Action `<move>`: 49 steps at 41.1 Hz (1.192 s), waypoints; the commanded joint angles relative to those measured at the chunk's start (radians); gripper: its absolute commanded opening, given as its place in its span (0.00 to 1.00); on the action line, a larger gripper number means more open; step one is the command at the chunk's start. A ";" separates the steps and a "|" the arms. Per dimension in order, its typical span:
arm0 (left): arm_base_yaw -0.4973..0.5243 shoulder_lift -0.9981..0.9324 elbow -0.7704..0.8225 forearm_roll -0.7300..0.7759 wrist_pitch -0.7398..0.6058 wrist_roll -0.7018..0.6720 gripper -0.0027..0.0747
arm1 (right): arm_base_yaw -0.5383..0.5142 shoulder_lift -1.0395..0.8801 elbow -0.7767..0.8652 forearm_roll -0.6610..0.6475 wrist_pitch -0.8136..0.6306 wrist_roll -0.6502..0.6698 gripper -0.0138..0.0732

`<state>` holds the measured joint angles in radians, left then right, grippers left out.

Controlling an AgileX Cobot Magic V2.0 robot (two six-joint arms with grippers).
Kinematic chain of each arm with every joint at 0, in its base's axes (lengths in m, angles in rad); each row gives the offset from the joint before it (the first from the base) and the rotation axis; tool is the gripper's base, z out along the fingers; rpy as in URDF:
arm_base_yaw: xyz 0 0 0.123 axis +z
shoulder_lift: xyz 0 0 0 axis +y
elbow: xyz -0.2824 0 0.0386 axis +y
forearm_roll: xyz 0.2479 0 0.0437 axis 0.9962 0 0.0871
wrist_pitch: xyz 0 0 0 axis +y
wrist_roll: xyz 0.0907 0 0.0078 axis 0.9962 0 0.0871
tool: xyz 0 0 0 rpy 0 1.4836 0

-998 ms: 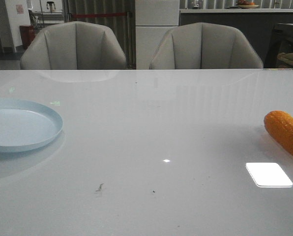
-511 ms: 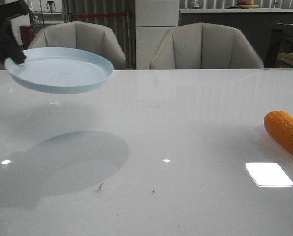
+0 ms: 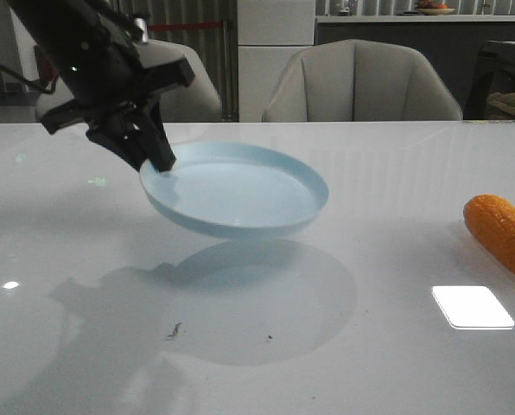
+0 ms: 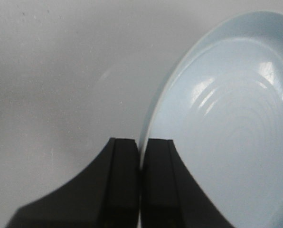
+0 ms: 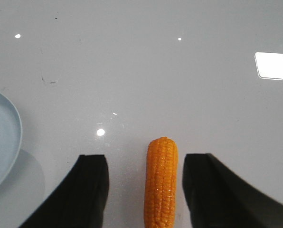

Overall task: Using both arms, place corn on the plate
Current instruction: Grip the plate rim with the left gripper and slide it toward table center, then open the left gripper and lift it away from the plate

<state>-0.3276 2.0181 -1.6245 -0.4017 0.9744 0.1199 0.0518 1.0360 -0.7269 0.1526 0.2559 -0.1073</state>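
Observation:
My left gripper (image 3: 156, 161) is shut on the left rim of the pale blue plate (image 3: 240, 190) and holds it tilted above the table's middle, its shadow below. In the left wrist view the two black fingers (image 4: 124, 175) pinch the plate's rim (image 4: 227, 128). The orange-yellow corn (image 3: 502, 232) lies on the table at the right edge. In the right wrist view my right gripper (image 5: 145, 164) is open, with the corn (image 5: 161, 183) lying between its fingers on the table. The right arm is out of the front view.
The glossy white table (image 3: 257, 346) carries bright light reflections (image 3: 473, 306) near the corn. Two grey chairs (image 3: 361, 82) stand behind the far edge. An edge of the plate (image 5: 1, 142) shows in the right wrist view.
The left arm has lifted the plate from the table's left side and carried it right and down toward the middle. The corn has not moved.

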 commanded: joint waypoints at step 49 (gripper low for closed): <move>-0.026 0.038 -0.115 0.042 0.137 0.086 0.67 | 0.004 -0.013 -0.035 0.002 -0.015 0.000 0.69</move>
<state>-0.3573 2.1201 -1.6717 -0.3397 1.0755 0.1790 0.0518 1.0360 -0.7269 0.1526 0.3088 -0.1073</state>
